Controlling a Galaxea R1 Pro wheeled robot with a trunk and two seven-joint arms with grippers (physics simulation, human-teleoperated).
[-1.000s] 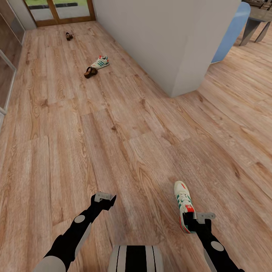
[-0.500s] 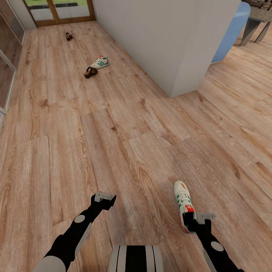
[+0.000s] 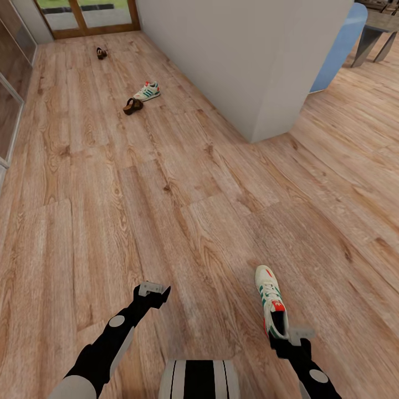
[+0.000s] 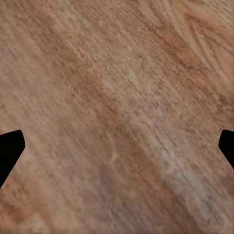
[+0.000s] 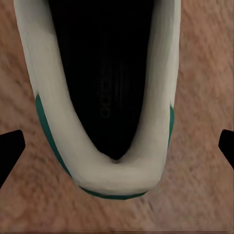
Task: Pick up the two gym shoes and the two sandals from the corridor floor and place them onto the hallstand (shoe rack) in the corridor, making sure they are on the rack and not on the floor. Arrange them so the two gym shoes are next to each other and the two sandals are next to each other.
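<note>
- Nearest the robot, the right end effector (image 3: 290, 337) hangs just behind the heel of a sneaker (image 3: 271, 301) that lies on the wood floor (image 3: 183, 188), toe pointing away.
- In the right wrist view that sneaker's (image 5: 105, 92) heel and dark opening sit between the two finger tips, which are spread wide at either side and touch nothing.
- The left end effector (image 3: 153, 290) hovers over bare planks, well apart from any shoe; its wrist view shows only floor (image 4: 117, 107) between widely spread tips, nothing held.
- Between the arms, at the lower edge of the head view, shows the robot's striped trunk (image 3: 198, 379).
- Right of the open floor, a pale grey wall corner (image 3: 260, 72) juts into the passage; behind it stands a blue rounded object (image 3: 341, 44) and a grey table leg (image 3: 374, 41).
- Far down the corridor lie a second sneaker (image 3: 147, 90) and, just beside it, a brown sandal (image 3: 133, 106).
- Farther still, near a wood-framed glass door (image 3: 86, 16), lies a second sandal (image 3: 101, 52).
- Count: two sneakers and two sandals, all on the floor.
- A glass panel (image 3: 8, 105) lines the left side.
</note>
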